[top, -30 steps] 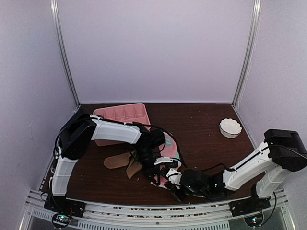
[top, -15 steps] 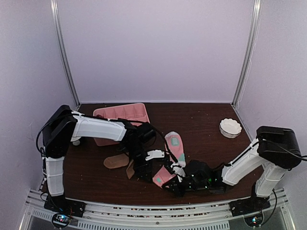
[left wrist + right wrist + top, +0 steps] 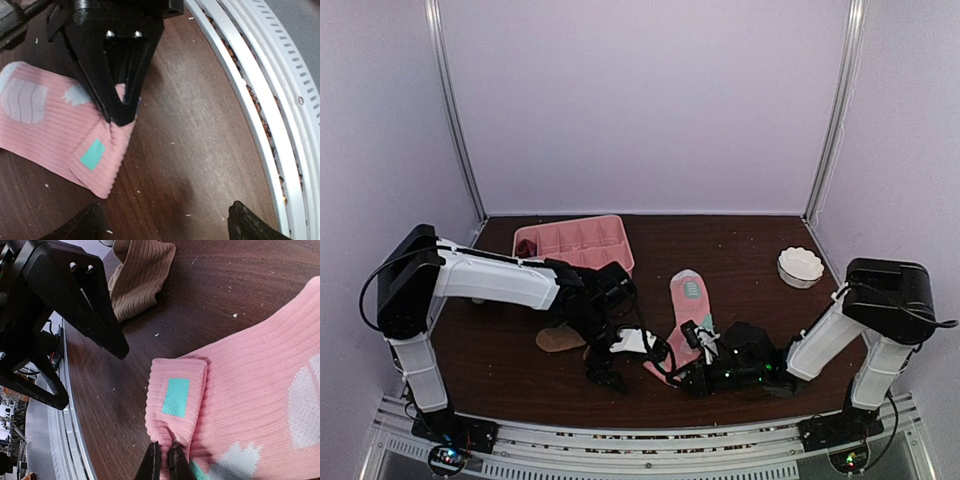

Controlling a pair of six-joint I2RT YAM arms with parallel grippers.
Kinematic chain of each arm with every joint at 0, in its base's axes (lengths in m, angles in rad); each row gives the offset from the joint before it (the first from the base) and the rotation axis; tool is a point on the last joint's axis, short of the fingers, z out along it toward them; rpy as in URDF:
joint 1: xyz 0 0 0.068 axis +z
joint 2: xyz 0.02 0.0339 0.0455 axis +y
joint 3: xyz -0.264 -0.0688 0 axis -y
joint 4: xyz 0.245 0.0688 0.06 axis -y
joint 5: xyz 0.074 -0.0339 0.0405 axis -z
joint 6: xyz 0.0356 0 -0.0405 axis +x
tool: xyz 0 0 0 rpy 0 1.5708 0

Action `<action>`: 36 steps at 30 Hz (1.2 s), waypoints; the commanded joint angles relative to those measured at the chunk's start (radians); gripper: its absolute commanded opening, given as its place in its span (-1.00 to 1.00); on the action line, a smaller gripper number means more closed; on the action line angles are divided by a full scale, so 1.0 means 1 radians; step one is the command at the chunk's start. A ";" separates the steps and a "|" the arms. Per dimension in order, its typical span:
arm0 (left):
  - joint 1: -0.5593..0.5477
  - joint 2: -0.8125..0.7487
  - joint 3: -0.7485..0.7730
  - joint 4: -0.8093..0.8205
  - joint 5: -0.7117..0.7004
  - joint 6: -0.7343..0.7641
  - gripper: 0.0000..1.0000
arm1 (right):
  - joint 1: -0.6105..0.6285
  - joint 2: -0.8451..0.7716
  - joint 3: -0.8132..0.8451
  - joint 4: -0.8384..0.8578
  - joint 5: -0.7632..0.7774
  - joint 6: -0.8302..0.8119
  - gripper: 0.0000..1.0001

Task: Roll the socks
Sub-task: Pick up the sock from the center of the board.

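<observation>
Released by the left gripper [image 3: 607,380], which now stands spread just left of it, the pink sock [image 3: 688,310] lies lengthwise mid-desk. The right gripper [image 3: 162,457] pinches its folded near cuff, ready to roll. The tan socks [image 3: 560,338] lie left. The rail [image 3: 260,100] crowds the near side, and the bare desk [image 3: 740,250] opens farther away.

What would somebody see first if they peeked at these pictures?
The pink sock with mint and white patches jumps out, lying in the middle of the dark table. Its near end is folded over, and the right gripper is shut tight on that fold. The left gripper hangs wide open just beside it, and a tan sock lies close by.
</observation>
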 commanded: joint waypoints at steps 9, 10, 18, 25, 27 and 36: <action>-0.016 0.152 0.124 0.214 -0.019 0.098 0.63 | -0.035 0.105 -0.121 -0.085 -0.113 0.101 -1.00; -0.018 0.164 0.134 0.205 -0.018 0.102 0.60 | -0.040 0.108 -0.125 -0.074 -0.123 0.104 -1.00; -0.026 0.274 0.246 0.066 0.014 0.125 0.36 | -0.081 0.108 -0.139 -0.086 -0.146 0.105 -1.00; -0.021 0.289 0.231 0.020 0.001 0.078 0.06 | -0.102 0.081 -0.145 -0.129 -0.154 0.090 -1.00; -0.016 0.279 0.208 0.008 0.003 0.075 0.06 | -0.109 0.074 -0.148 -0.141 -0.156 0.085 -1.00; -0.011 0.218 0.118 -0.026 0.051 0.066 0.00 | -0.121 0.063 -0.132 -0.171 -0.197 0.088 -1.00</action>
